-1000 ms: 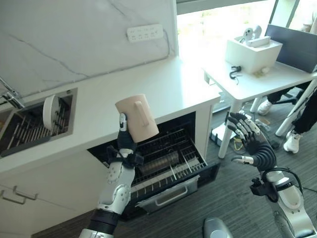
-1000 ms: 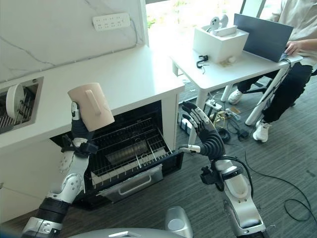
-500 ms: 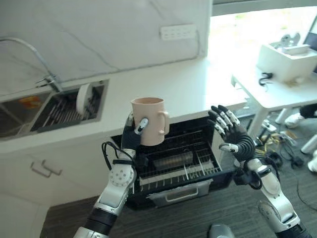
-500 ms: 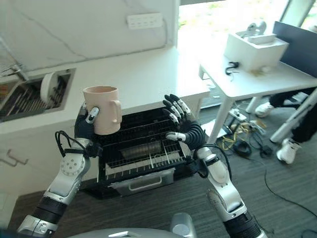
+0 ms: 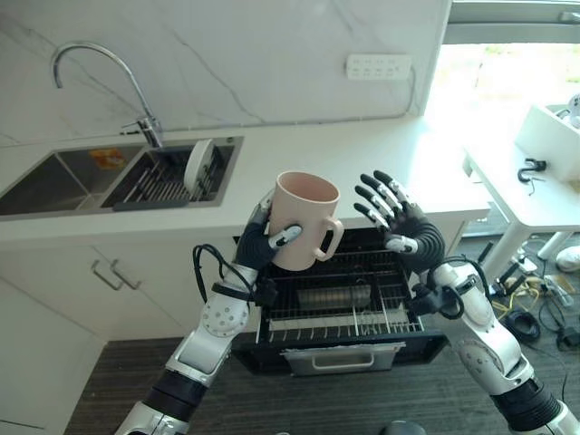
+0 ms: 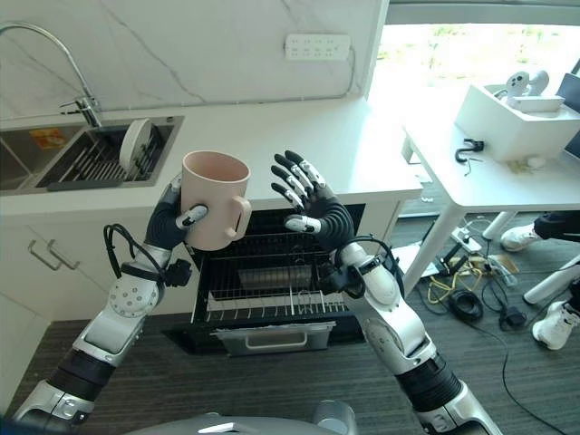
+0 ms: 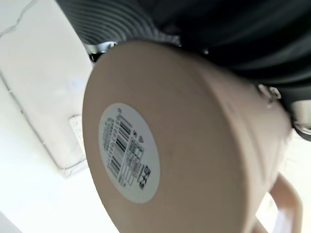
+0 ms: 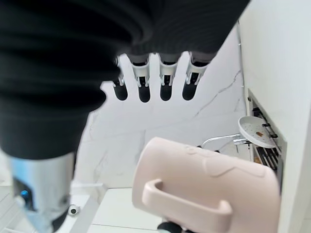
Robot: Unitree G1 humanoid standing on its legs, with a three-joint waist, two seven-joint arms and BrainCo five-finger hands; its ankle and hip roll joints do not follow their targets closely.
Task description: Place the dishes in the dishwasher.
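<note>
The left hand (image 5: 268, 243) has its fingers and thumb curled round the body of a pink mug (image 5: 301, 220), holding it upright in the air above the open dishwasher (image 5: 340, 313), with the handle turned toward the right hand (image 5: 405, 232). That hand hangs just beside the mug with fingers spread wide, touching nothing. The pulled-out rack (image 6: 272, 304) below looks largely bare, and a plate (image 5: 198, 163) stands on edge in the sink (image 5: 54, 186), set in the table (image 5: 362, 159). The mug looks stiff, smooth and light enough for one hand — probably ceramic or hard plastic, so slippery and liable to chip against the wire. A grip round the body as now seems sound; the handle is the other hold, should the right hand take it.
</note>
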